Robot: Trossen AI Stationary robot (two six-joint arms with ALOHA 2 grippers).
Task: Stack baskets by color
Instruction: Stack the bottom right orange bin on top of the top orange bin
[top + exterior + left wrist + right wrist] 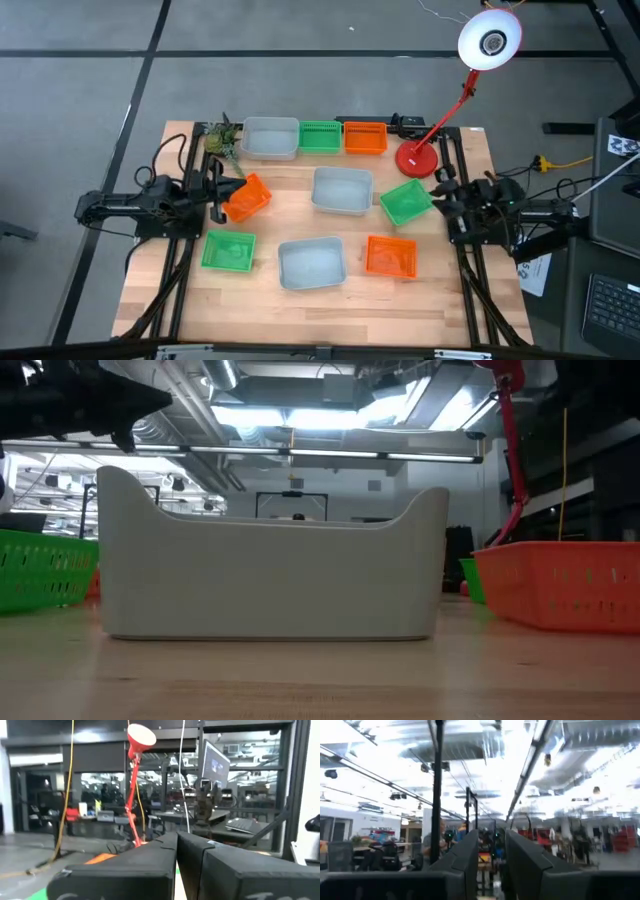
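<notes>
Nine baskets on the wooden bench [300,310], none stacked.

Far row at 12 o'clock, left to right, side by side: grey basket [270,138], green basket [320,136], orange basket [365,137].

Centre: second grey basket [342,190]. At 9 o'clock of it, an orange basket tilted askew [246,197]. At 3 o'clock, a green basket turned at an angle [406,202].

Near row at 6 o'clock: green basket at left [228,250], grey basket in the middle [311,263], orange basket at right [391,256]. All three apart from one another.

Left end effector [225,190] sits at the bench's 9 o'clock edge, just beside the tilted orange basket; fingers [150,865] clenched together, grasping nothing visible.

Right end effector [443,195] at the 3 o'clock edge, near the angled green basket; its fingers [465,855] stand apart with a gap between, nothing seen in them.

Red lamp base [416,158] at 1 o'clock, beside the far orange basket.
</notes>
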